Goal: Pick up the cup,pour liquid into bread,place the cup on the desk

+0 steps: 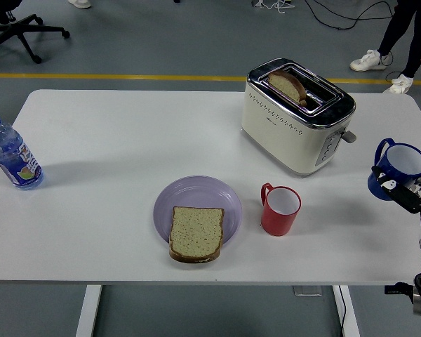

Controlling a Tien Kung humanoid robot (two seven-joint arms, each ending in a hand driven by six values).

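The right hand comes in over the counter's right edge with its fingers clamped on a blue cup, held upright and well apart from the bread, which lies on a purple plate near the front edge. The red cup stands just right of the plate, between the hand and the bread, so a low sweep across could knock it over. Tipping early would probably spill liquid on the counter short of the slice.
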